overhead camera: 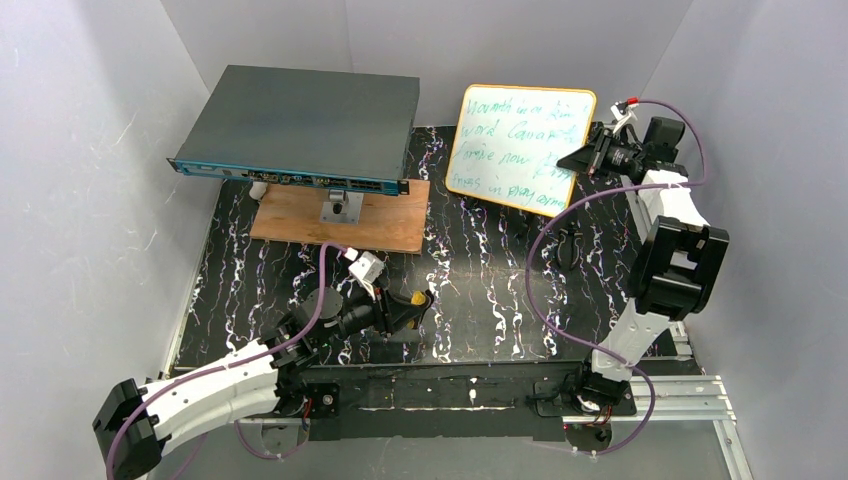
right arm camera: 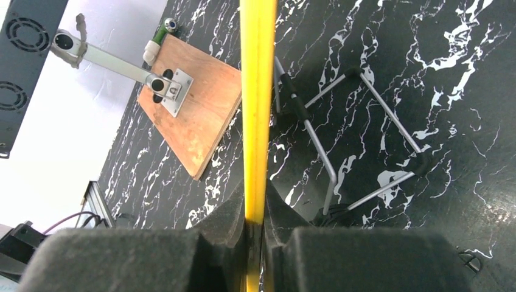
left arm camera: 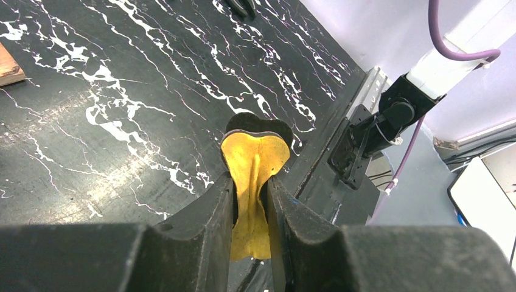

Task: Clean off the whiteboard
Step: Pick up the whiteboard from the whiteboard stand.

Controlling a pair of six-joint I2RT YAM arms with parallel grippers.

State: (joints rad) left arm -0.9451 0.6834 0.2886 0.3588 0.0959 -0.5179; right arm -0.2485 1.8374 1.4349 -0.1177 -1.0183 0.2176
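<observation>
Near, left of centre: left gripper (overhead camera: 415, 305) clamped on a yellow pad (left arm camera: 254, 152), low over the table (overhead camera: 480, 290). Far and rightward from those jaws — the whiteboard (overhead camera: 520, 148), held up tilted, long axis roughly left-right, green handwriting all over, unwiped. At its right edge — right gripper (overhead camera: 592, 152), the farther one, pinched shut on that edge.

Black white-veined table (overhead camera: 480, 300) bears a brown wooden board (overhead camera: 340, 215) (rear left) and a wire stand (right arm camera: 320, 152)
</observation>
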